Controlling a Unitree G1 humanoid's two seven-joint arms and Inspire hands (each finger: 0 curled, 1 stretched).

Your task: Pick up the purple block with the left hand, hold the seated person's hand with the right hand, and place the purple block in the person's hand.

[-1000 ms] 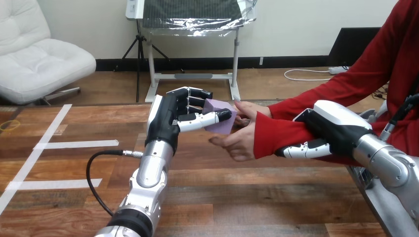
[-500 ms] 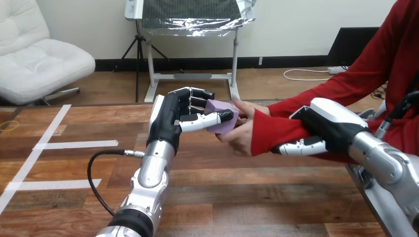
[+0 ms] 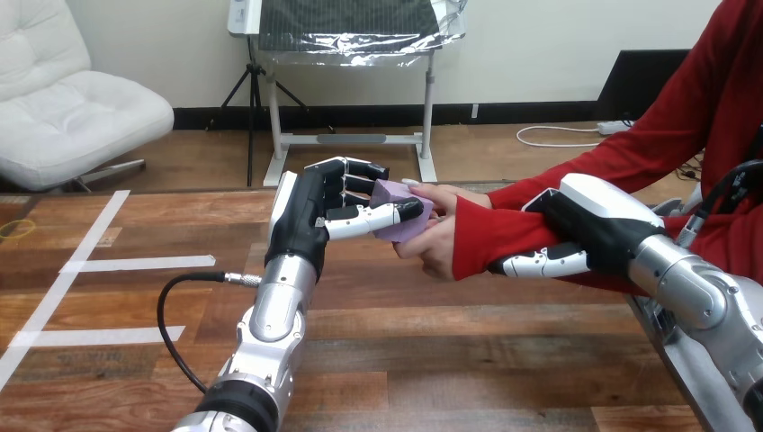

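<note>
While our left hand (image 3: 308,216) pinches the purple block (image 3: 399,193), it touches the person's hand (image 3: 437,247). Our right hand (image 3: 589,227) curls round the person's forearm (image 3: 486,238)

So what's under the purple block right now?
The person's hand sits cupped beneath and beside the purple block, which the left hand pinches. Whether the block rests on the palm is covered by the block itself.
</note>
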